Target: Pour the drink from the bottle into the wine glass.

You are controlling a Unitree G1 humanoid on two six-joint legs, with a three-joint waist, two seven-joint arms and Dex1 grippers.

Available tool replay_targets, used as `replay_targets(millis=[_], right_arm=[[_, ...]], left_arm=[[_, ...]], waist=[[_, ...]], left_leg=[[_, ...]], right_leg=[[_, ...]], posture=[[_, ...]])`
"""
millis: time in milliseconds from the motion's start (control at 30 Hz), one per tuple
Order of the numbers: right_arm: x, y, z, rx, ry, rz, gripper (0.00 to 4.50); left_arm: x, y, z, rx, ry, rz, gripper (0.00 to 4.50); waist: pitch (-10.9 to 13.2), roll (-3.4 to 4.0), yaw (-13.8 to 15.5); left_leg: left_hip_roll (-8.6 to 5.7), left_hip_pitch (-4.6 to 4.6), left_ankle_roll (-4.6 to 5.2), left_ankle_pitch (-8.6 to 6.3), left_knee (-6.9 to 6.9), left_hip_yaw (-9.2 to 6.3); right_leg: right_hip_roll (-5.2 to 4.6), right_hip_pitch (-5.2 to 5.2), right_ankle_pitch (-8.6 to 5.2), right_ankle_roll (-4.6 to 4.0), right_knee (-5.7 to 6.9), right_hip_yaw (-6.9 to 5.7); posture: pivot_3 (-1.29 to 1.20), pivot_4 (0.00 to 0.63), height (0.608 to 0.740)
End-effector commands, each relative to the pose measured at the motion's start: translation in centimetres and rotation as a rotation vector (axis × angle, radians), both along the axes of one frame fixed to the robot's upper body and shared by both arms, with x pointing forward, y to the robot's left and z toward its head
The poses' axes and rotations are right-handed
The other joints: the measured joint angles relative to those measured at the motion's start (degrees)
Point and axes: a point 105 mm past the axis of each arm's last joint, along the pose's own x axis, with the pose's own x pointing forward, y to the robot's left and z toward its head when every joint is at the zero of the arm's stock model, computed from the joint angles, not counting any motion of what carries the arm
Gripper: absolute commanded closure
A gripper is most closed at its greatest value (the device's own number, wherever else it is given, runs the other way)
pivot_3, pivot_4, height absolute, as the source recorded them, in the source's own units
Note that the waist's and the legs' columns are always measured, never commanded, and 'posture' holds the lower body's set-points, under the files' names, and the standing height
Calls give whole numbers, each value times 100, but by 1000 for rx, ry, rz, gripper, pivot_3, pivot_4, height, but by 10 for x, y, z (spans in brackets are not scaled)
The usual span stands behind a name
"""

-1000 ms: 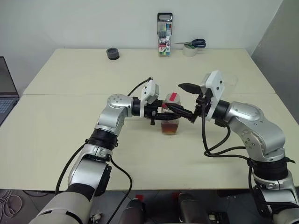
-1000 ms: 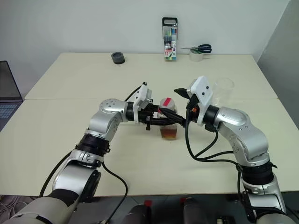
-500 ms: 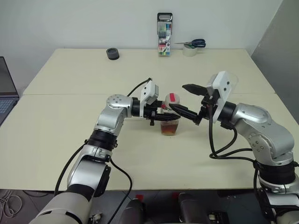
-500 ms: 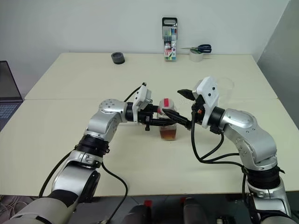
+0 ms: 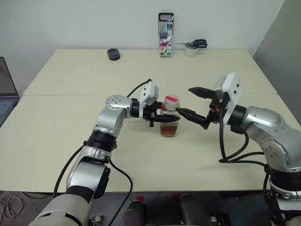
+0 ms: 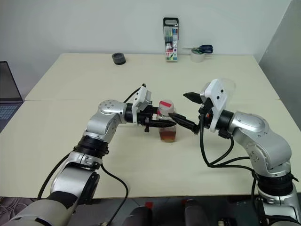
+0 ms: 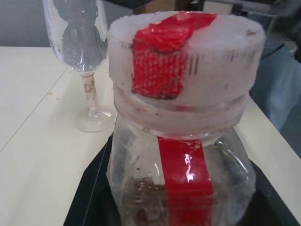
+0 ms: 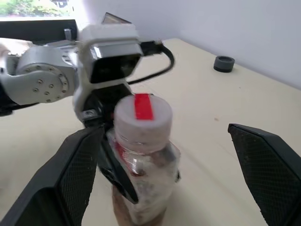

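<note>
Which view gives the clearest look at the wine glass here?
The left wrist view: the wine glass stands upright behind the bottle, its bowl, stem and foot showing. In the right eye view a faint clear rim shows behind the right arm's white housing.

Right hand (image 5: 196, 103) now back from the bottle (image 5: 170, 117), fingers apart.

— What stands on the table (image 5: 70, 141), counted?

— One bottle (image 5: 170, 121) at its middle and one wine glass (image 6: 225, 89) to the bottle's right. Along the far edge behind the bottle: one black tape roll (image 5: 113, 54), one pen case (image 5: 165, 36), one pair of scissors (image 5: 194, 44) on one white roll (image 5: 190, 52).

— And off the table?

— One laptop (image 5: 5, 94), far left of the bottle.
</note>
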Motion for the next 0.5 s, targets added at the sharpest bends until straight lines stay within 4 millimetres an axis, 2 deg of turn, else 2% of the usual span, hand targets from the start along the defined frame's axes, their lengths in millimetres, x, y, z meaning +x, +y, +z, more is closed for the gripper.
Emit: replay_targets(millis=[33, 267, 500], right_arm=[[0, 13, 12, -3, -87, -11, 0], [12, 29, 15, -29, -156, -44, 0], [18, 29, 12, -37, -165, -75, 0]], left_arm=[[-2, -2, 15, -36, -48, -20, 2735], [-2, -4, 16, -38, -51, -24, 2735], [-2, -5, 15, -38, -51, -23, 2735]], waist=[[0, 0, -2], [0, 0, -8], [0, 0, -8]], left_leg=[[0, 0, 0, 0, 0, 0], [-1, 0, -3, 2, 1, 0], [-1, 0, -3, 2, 0, -2]], right_leg=[[0, 0, 0, 0, 1, 0], [1, 0, 0, 0, 0, -1], [0, 0, 0, 0, 0, 0]], posture=[[0, 150, 740], [0, 150, 740], [0, 150, 740]])
